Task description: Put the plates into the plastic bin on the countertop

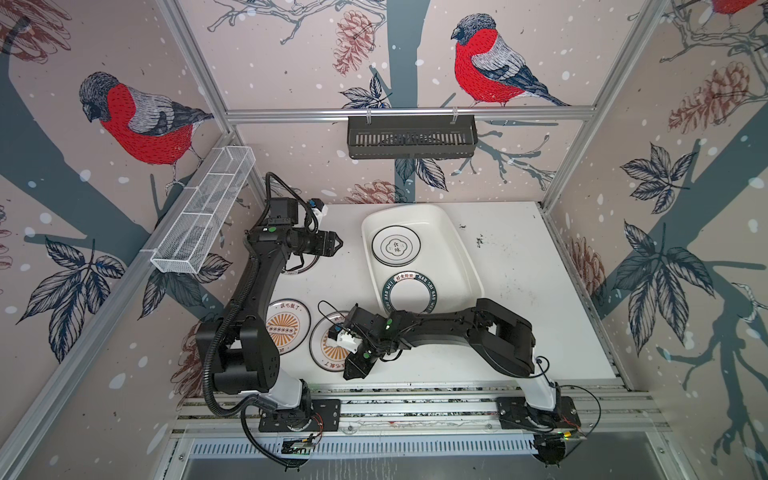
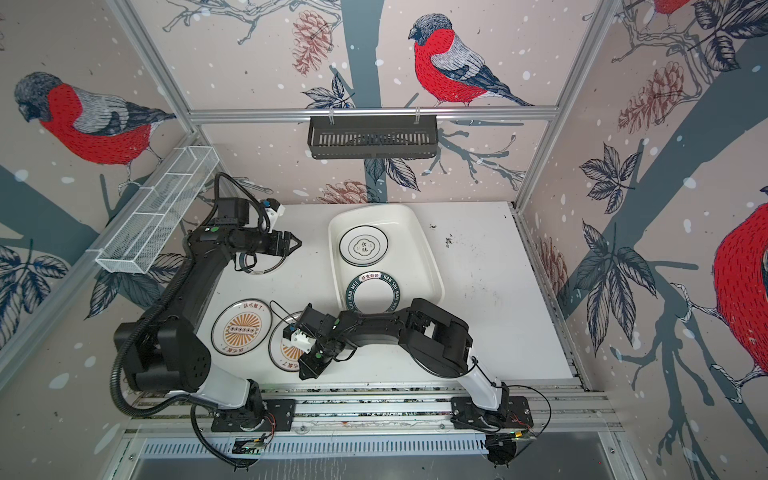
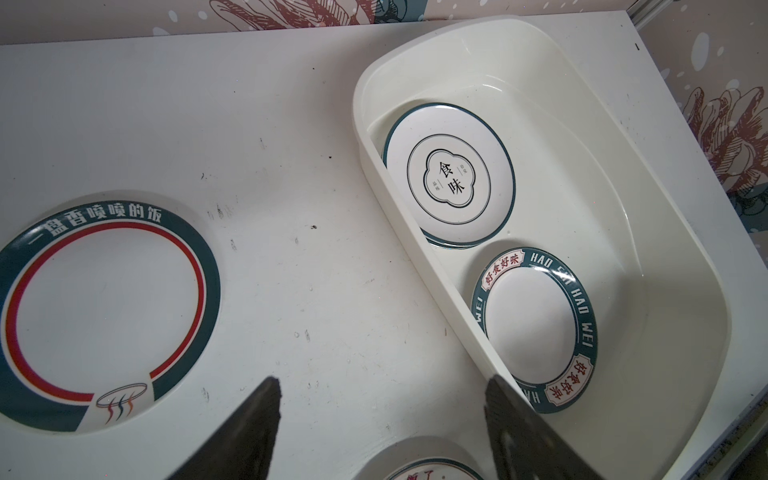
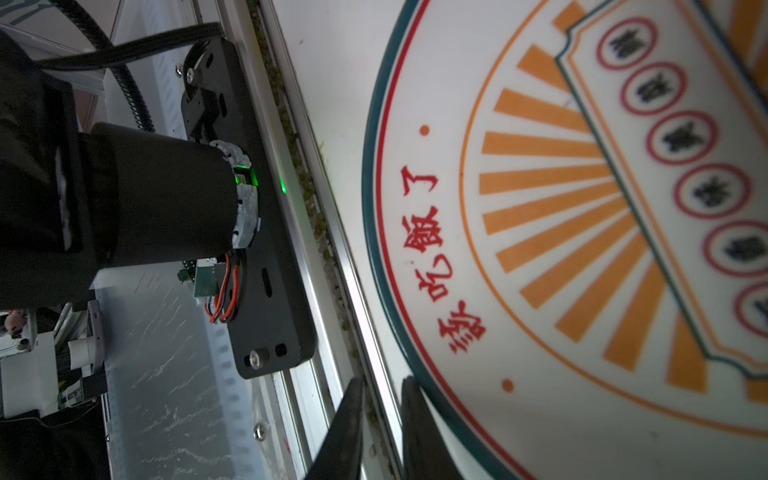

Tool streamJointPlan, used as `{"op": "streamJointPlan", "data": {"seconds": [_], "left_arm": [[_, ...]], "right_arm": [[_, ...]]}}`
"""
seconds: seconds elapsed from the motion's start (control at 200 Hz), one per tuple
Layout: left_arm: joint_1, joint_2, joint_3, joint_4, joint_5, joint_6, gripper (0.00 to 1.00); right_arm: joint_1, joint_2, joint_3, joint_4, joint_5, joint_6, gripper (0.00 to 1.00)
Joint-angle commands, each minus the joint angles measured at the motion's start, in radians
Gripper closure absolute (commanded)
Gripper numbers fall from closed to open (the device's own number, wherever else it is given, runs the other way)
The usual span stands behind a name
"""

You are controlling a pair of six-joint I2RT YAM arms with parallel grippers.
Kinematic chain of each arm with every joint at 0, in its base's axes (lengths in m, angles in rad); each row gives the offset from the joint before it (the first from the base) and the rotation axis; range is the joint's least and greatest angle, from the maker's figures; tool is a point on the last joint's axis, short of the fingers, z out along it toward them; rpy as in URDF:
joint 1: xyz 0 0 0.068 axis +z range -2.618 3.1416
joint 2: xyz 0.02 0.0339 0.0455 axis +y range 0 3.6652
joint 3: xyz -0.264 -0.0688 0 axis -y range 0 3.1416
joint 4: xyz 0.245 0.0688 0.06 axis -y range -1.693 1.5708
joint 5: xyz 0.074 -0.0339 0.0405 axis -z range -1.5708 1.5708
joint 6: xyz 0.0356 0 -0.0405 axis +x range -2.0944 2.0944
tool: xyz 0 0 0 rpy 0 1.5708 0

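Far left, the left pincer (image 1: 337, 243) hangs wide and empty over the tabletop (image 1: 519, 316), near a red-ringed plate (image 3: 104, 307). Nearer, a left sunburst plate (image 1: 286, 328) and a right sunburst plate (image 4: 540, 208) lie side by side. The right pincer (image 4: 382, 386) stands narrow at the latter's near rim; I cannot tell whether it grips. These plates look stiff, light, glossy and chippable, so pinch the rim firmly. Further right, the plastic bin (image 1: 440, 232) holds an emblem plate (image 1: 395, 246) and a lettered-band plate (image 1: 409, 293).
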Motion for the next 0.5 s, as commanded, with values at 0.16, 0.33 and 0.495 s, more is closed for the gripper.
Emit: {"op": "streamJointPlan", "data": {"seconds": [0.16, 0.33, 0.495], "left_arm": [[0.013, -0.02, -0.014, -0.012, 0.029, 0.012, 0.22], [0.024, -0.024, -0.032, -0.015, 0.039, 0.013, 0.23], [0.04, -0.029, -0.051, -0.015, 0.039, 0.022, 0.22]], "right_arm": [[-0.022, 0.026, 0.042, -0.033, 0.063, -0.012, 0.8], [-0.033, 0.042, 0.062, -0.037, 0.105, -0.001, 0.8], [-0.057, 0.037, 0.065, -0.011, 0.144, 0.022, 0.79]]}}
